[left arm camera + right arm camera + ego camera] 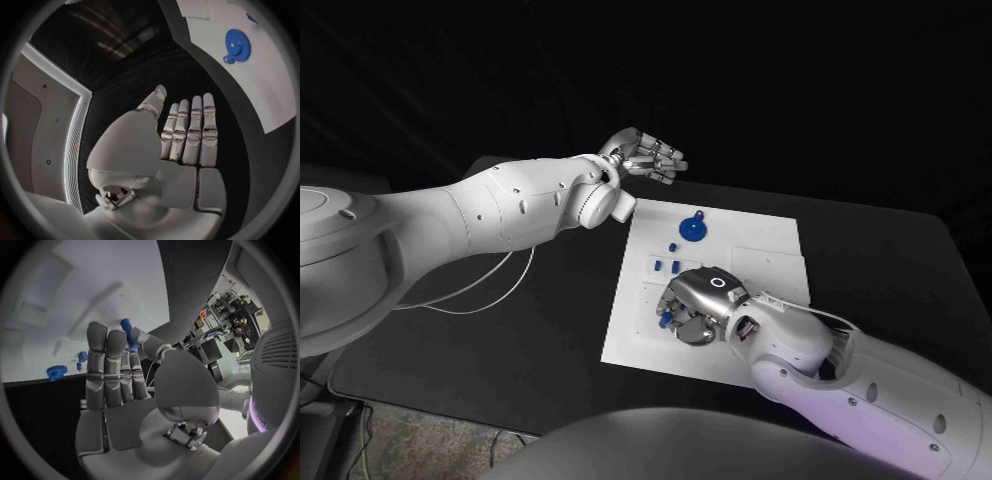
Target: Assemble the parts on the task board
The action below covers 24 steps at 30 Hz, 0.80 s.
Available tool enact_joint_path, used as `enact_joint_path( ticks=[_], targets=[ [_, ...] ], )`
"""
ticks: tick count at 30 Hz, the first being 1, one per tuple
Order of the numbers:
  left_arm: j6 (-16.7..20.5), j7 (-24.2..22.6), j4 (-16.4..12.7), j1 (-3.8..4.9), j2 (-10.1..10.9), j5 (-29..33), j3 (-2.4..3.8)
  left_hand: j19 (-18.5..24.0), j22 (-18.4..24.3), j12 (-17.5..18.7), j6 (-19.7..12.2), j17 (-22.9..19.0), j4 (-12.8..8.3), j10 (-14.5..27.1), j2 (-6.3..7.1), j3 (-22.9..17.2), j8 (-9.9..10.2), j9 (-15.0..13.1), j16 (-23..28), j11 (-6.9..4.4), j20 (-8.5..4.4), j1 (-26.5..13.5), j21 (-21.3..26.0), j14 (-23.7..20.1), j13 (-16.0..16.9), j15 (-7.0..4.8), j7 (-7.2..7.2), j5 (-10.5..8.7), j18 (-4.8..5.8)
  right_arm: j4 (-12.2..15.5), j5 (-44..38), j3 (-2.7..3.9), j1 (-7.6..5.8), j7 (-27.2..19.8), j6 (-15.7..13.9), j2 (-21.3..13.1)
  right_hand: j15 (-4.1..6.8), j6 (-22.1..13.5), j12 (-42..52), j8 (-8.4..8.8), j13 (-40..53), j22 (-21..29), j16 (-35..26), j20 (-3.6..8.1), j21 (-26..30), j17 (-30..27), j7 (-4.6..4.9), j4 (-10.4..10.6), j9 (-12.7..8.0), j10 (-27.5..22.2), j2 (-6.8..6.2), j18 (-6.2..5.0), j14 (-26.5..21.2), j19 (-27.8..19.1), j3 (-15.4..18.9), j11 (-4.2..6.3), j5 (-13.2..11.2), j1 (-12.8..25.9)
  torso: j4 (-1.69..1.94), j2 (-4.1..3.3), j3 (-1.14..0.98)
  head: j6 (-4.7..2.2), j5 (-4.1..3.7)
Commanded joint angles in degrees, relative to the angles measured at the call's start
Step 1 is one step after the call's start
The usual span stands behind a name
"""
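The white task board [764, 243] lies in the middle of the black table. A blue gear [694, 231] [238, 44] [56, 372] sits on its far left part, and small blue pieces [664, 265] [82, 357] lie nearer along the left side. My right hand [702, 306] [119, 375] hovers low over the board's near left corner, and its thumb and a finger pinch a small blue part [127, 328] [666, 319]. My left hand [645, 156] [181, 140] is raised beyond the board's far left corner with its fingers stretched out straight, holding nothing.
A white cable [476, 290] loops over the table to the left of the board. The board's right half shows shallow recesses [769, 262] with nothing blue in them. The black table [891, 260] extends on to the right.
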<state>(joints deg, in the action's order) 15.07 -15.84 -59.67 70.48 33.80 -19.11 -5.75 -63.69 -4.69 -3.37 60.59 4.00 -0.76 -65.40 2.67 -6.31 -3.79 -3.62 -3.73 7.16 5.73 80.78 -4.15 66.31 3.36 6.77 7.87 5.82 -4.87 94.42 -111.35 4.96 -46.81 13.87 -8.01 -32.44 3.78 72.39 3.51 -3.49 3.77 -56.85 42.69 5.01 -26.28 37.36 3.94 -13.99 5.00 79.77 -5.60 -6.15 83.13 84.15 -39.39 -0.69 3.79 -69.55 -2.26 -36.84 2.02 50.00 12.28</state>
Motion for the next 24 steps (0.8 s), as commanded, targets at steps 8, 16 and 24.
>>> enact_joint_path(
  ticks=[8,16,24],
  targets=[
    [-0.64,-0.34,0.02,-0.01,-0.04,0.34,0.04,0.13,0.09,0.0,0.0,-0.03,0.06,0.29,-0.48,0.21,0.15,-0.05,0.24,-0.01,0.33,0.05,-0.28,-0.29,0.06,0.09,-0.12,-0.17,-0.09,-0.3,-0.91,-0.3,0.38,0.66,2.2,-0.3,0.36,0.63,0.13,-0.21,0.1,-0.11,-0.22,0.44,-0.04,-0.06,0.17,-0.09,1.91,0.33,0.19,-0.95,0.07,1.93,-0.38,0.11,0.36,0.47,0.01,-0.03,0.01,0.0,0.04],
    [-0.67,-0.32,0.06,-0.03,-0.06,0.34,0.04,0.13,0.09,0.0,0.0,-0.03,0.06,0.29,-0.48,0.21,0.15,-0.05,0.24,-0.01,0.33,0.05,-0.28,-0.29,0.06,0.09,-0.12,-0.17,-0.09,-0.35,-0.92,-0.3,0.39,0.61,2.2,-0.25,0.38,0.66,0.14,-0.21,0.11,-0.17,-0.22,0.45,-0.05,-0.05,0.15,-0.11,1.95,0.37,0.13,-0.94,0.07,1.94,-0.45,0.13,0.45,0.51,0.02,-0.02,0.02,0.0,0.07],
    [-0.71,-0.29,0.09,-0.03,-0.08,0.34,0.04,0.13,0.09,0.0,0.0,-0.03,0.06,0.29,-0.48,0.21,0.15,-0.05,0.24,-0.01,0.33,0.05,-0.28,-0.29,0.06,0.09,-0.12,-0.17,-0.09,-0.64,-0.84,-0.3,0.38,0.79,2.28,0.02,0.32,0.49,0.1,-0.19,0.08,-0.01,-0.24,0.41,0.41,-0.06,0.21,-0.05,1.93,0.16,0.1,-0.94,0.05,1.85,-0.43,0.07,0.32,0.54,0.01,0.0,0.05,0.0,0.06]
  ],
)
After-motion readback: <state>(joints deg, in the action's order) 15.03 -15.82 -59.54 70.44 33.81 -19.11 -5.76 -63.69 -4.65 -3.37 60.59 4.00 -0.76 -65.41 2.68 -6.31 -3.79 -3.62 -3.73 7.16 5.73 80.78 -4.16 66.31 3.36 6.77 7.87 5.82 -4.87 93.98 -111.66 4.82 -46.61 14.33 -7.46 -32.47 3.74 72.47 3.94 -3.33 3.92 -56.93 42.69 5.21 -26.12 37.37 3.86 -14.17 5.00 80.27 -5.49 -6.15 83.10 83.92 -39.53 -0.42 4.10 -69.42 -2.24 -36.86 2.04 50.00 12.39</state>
